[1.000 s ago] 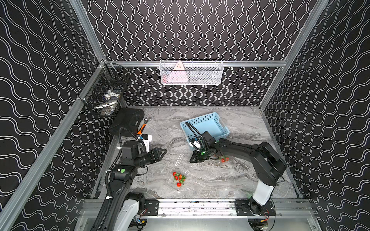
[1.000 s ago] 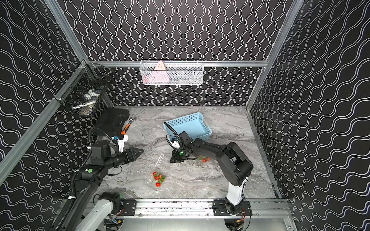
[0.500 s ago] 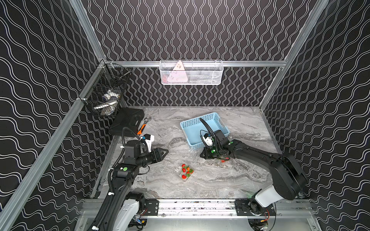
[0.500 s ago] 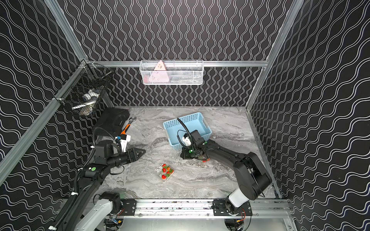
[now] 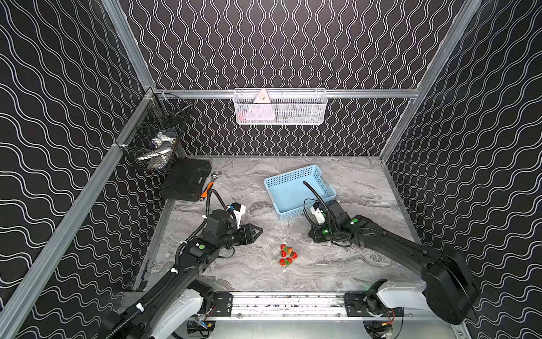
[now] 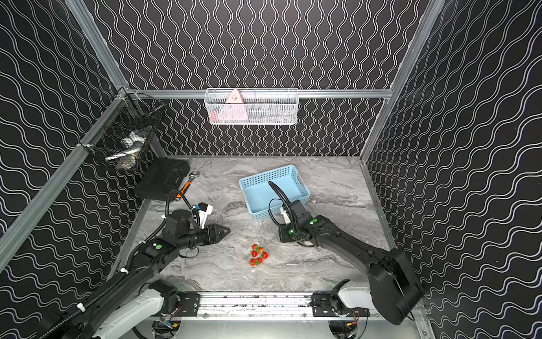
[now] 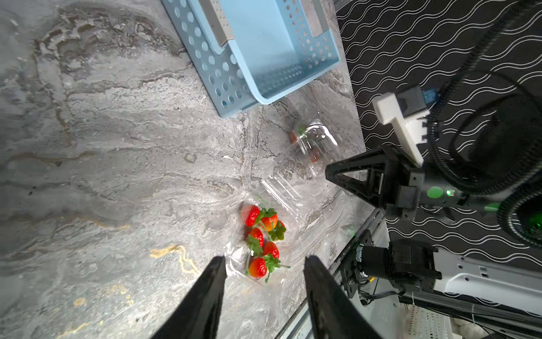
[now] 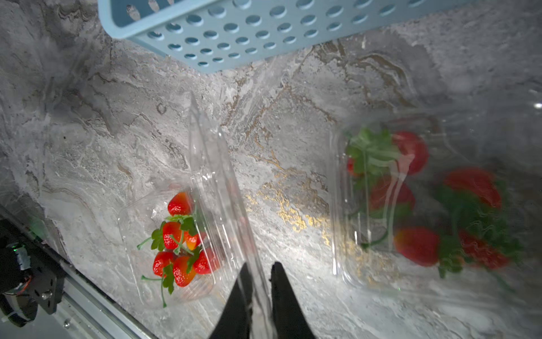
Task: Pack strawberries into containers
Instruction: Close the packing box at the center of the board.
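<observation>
Plainly, the strawberries (image 8: 181,243) lie heaped in a clear container (image 8: 129,223) near the front middle of the tabletop (image 5: 234,264), and its lid (image 8: 211,164) stands up open. The right tool (image 8: 261,265) sits at about two o'clock from it. Its jaws are nearly together with the lid's free edge between them; whether they pinch it or merely flank it I cannot tell. The left tool (image 7: 265,258) hangs at about ten o'clock, jaws apart and empty.

The lid looks like the main risk. It is thin, springy plastic, so an off-line pull would likely drag or tip the light box, which nothing braces, and roll berries out. Green stems reach the rim and could get trapped under the closing lid, keeping it from snapping shut. The plastic almost vanishes against the marble, so its edge is easy to misjudge.

A second container (image 8: 366,273) lies between the right tool and the blue basket (image 5: 290,173), hidden under the right arm in both top views. A sweep of that arm could knock it.

By count:
- Two containers.
- Six berries in the open one.
- At least five red shapes in the second, too blurred to be sure.
- One blue basket at about one o'clock, apparently empty.
- Two wire baskets on the walls, one white (image 5: 280,107) and one black (image 5: 155,132).
- One black case (image 5: 187,182).
- One orange-handled wrench (image 5: 208,187).
</observation>
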`<state>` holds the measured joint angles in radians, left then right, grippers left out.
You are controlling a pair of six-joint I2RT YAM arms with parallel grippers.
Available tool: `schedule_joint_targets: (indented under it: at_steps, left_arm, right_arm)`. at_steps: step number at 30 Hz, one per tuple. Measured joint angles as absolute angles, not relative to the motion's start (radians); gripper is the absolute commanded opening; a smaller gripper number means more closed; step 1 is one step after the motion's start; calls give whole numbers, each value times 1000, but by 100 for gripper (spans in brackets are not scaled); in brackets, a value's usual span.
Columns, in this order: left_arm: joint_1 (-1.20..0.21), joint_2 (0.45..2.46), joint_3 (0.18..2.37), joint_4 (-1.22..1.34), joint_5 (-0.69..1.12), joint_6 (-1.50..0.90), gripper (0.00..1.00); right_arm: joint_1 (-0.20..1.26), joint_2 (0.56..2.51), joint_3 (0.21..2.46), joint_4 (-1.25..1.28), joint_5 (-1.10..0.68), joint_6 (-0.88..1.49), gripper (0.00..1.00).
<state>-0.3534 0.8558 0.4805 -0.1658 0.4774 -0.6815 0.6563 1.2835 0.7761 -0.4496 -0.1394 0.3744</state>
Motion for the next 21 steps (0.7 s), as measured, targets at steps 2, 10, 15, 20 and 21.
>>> schedule_joint_targets:
  at_steps: [2,10,15,20,21]
  left_arm:
    - [-355,856,463,-148,475,-691,49]
    - [-361,853,426,-101,467,-710,49]
    - [-361,845,416,-96,459,-710,49]
    - [-361,831,416,-94,453,-710,49]
    - [-361,831,416,-94,452,-709,49]
  right_arm:
    - [678,1260,774,-458,-129,374,21]
    - [809,1272,831,-473,-96,376,34]
    - [891,1306,849,-472,-97,402,38]
    - [963,1332,903,-482,-95,419,40]
    - [975,1335,913,-487,-91,425,41]
